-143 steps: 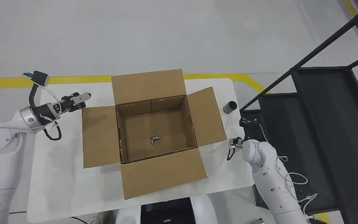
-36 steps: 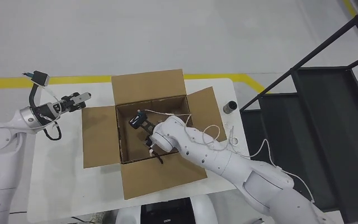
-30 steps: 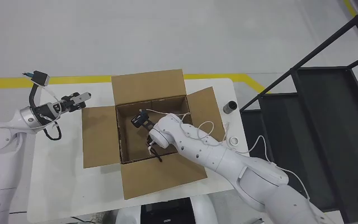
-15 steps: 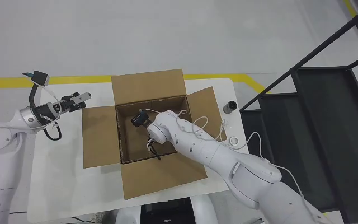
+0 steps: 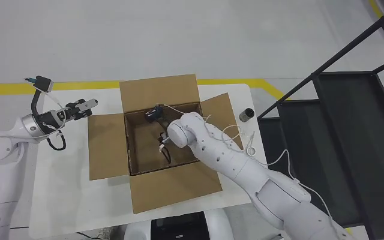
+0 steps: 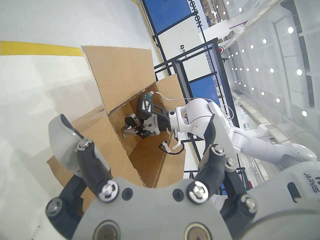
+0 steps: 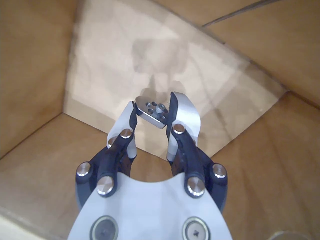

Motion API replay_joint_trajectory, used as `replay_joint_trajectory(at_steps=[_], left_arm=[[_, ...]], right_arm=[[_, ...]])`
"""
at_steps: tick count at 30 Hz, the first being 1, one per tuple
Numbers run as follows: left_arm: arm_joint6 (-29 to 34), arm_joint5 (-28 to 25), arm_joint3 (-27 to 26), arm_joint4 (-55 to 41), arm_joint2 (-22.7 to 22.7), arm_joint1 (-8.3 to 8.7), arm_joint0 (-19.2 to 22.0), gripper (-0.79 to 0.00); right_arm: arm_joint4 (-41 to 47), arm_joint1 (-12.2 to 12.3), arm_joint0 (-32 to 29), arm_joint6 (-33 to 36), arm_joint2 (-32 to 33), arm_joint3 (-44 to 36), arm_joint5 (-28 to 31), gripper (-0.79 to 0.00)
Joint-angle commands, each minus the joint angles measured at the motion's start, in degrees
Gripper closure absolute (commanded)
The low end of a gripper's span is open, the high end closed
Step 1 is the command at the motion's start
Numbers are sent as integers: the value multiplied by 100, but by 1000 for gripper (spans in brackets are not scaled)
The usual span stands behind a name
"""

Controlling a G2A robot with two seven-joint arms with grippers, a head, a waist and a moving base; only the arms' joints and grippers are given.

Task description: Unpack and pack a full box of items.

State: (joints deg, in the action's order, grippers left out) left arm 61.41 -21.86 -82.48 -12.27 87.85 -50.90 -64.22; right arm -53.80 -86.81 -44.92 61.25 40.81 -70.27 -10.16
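An open cardboard box [image 5: 159, 91] stands on the white table [image 5: 66, 180] with its flaps spread out. My right arm reaches down into it near the far wall. My right gripper [image 7: 153, 106] is shut on a small metal bracket [image 7: 148, 112] with several holes, held above the box floor [image 7: 105, 58]. From the left wrist view this right gripper [image 6: 124, 132] hangs inside the box [image 6: 117, 76]. My left gripper [image 5: 90, 103] hovers over the table just left of the box's left flap; its fingers [image 6: 62, 131] stand open with nothing between them.
A small grey cylinder [image 5: 246, 113] stands on the table right of the box. A black metal rack [image 5: 342, 120] borders the table's right side. Bare table lies left of the box and along the front edge.
My right arm swung from the table's right edge into the box, took hold of the bracket lying on the floor and carried it up toward the far wall. The left arm stayed still.
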Motion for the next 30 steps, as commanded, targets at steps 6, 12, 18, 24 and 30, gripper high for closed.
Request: replay_joint_trajectory(at_steps=[6,12,18,24,30], left_arm=[[0,0,0,0,0,0,0,-785],[0,0,0,0,0,0,0,-785],[0,0,0,0,0,0,0,-785],[0,0,0,0,0,0,0,-785],[0,0,0,0,0,0,0,-785]], right_arm=[[-410,543,-1549,-71,1489,-2525,122,0],[-216,805,-2960,-459,2569,-4259,593,0],[-432,884,-3303,-173,2532,-4281,907,0],[-446,822,-2855,-257,2030,-3889,918,0],[-775,692,-2142,-450,1525,-3341,443,-785]])
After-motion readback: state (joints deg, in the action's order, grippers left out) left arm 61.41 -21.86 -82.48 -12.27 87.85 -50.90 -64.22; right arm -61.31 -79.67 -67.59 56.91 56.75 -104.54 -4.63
